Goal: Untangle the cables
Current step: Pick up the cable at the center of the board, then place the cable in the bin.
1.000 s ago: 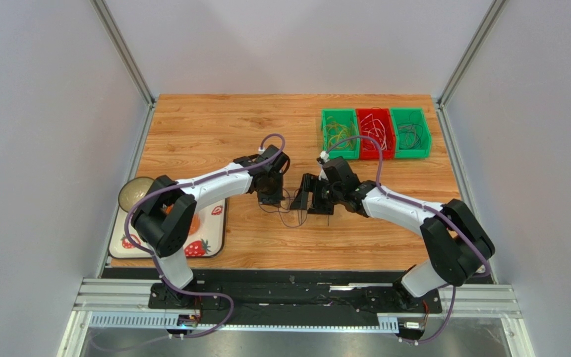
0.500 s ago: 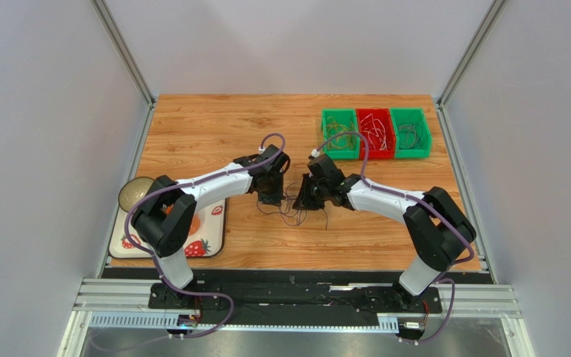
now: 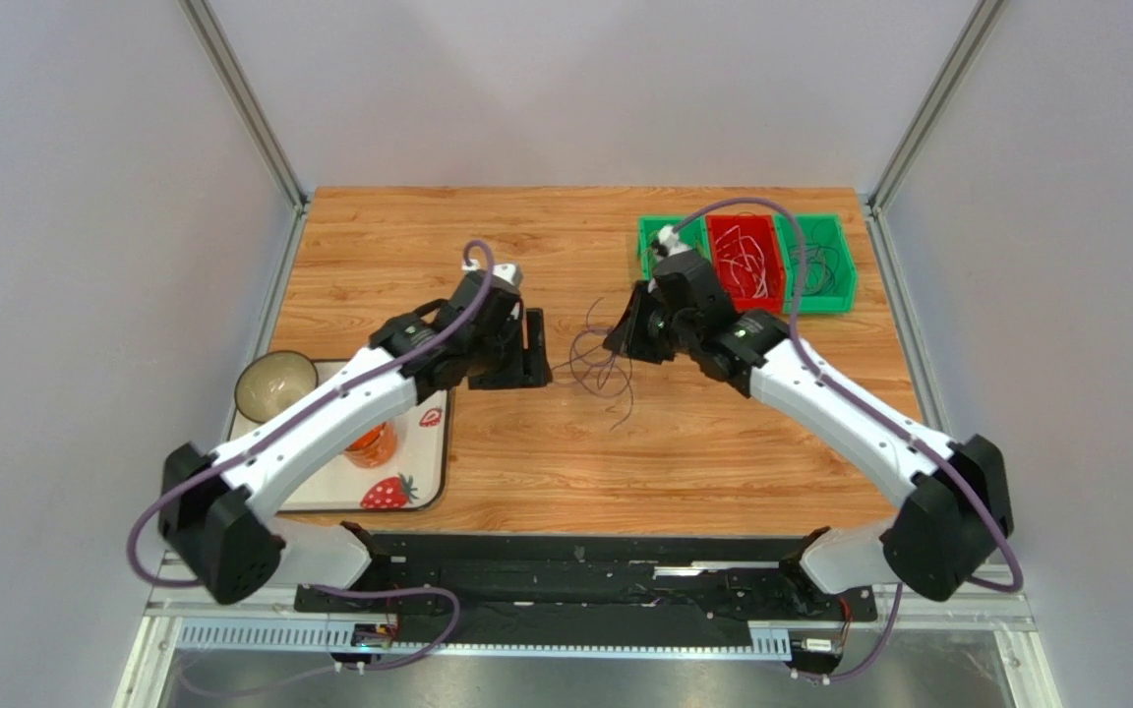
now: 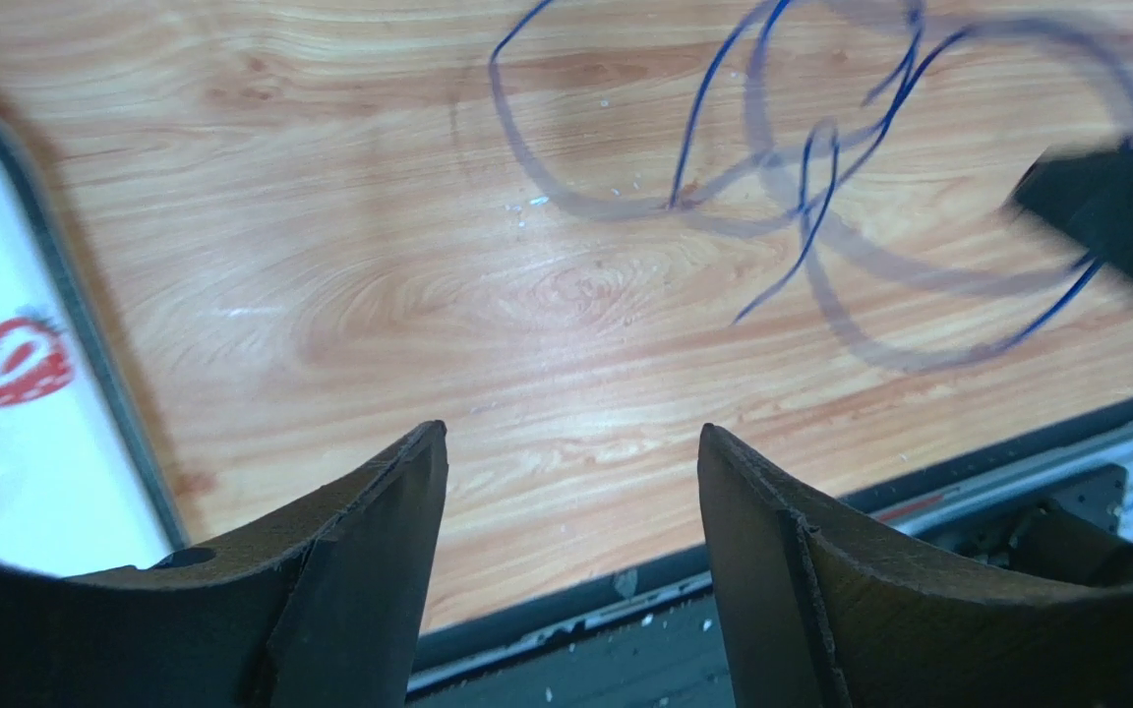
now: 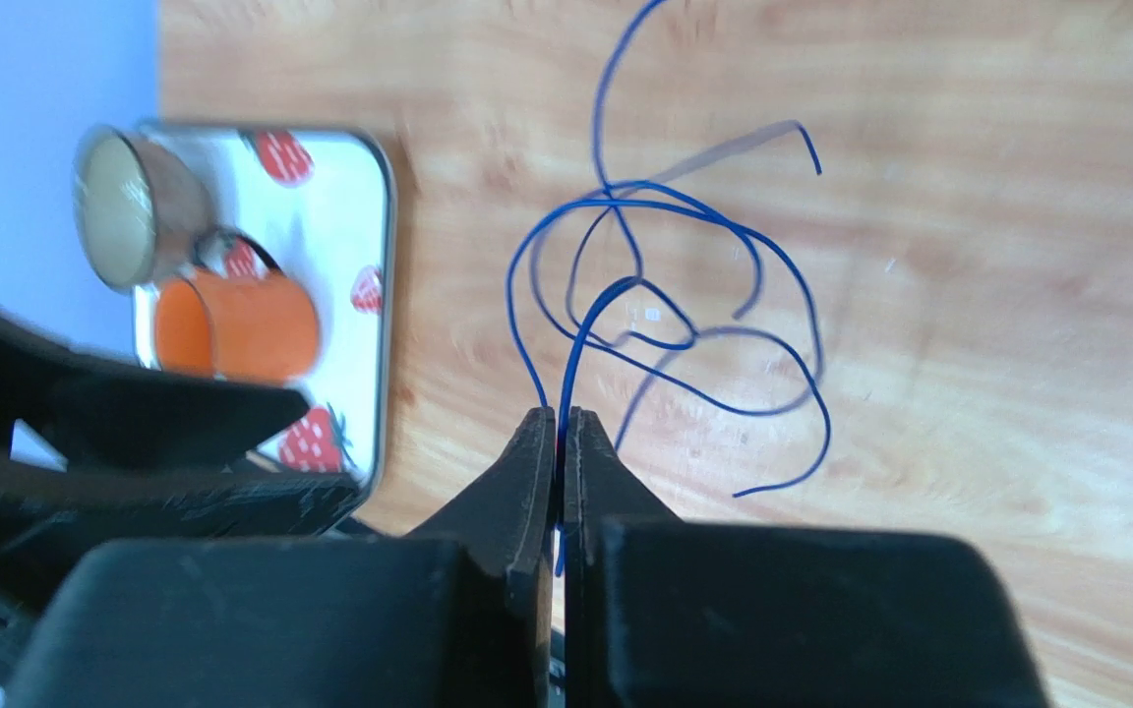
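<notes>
Clamped the right gripper [image 5: 558, 440] fully shut on the thin blue cables [image 5: 614, 192] at bottom centre; ran them up the frame, looping rightward over the worktop [image 5: 972, 177]. Showed the left gripper [image 4: 570, 443] parted wide, holding nothing, loops at upper right.

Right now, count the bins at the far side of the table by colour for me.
Green bins: 2
Red bin: 1
Total: 3
</notes>
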`<state>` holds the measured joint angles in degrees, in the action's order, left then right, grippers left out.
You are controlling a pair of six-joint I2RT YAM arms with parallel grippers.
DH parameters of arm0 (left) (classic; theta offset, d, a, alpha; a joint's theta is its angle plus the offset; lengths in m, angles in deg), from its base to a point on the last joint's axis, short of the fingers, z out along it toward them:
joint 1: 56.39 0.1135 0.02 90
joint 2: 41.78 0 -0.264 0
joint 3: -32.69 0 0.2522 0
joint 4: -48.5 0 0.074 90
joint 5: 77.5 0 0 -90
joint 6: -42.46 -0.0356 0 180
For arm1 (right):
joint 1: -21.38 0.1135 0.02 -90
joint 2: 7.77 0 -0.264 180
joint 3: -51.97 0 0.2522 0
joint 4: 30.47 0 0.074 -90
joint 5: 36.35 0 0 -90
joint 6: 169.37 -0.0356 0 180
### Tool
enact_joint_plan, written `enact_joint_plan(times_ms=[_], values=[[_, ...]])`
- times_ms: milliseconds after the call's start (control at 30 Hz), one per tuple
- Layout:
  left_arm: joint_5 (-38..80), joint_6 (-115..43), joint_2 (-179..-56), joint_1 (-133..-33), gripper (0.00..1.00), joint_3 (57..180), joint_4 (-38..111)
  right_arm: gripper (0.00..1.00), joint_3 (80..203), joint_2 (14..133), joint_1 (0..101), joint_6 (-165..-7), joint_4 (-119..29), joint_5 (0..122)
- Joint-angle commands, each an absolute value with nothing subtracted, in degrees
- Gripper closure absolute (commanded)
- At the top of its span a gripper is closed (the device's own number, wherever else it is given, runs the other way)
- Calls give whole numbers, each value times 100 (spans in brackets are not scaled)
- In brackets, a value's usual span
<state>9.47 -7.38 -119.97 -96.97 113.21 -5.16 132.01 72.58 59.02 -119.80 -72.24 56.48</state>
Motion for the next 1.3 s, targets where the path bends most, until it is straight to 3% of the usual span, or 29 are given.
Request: enact_joint_plan(times_ms=[0, 433, 1267], values=[[468, -1036, -10844, -9709, 28, 11580, -1605, 100, 13858, 6729, 5619, -11568, -7745, 5119], [-666, -1572, -8521, -9691, 28, 11817, -3478, 100, 15773, 6974, 4379, -10803, -8519, 5189], [-1317, -1907, -6560, -9691, 25, 10508, -2450, 100, 17401, 8600, 1990, -10600, -8554, 5101]])
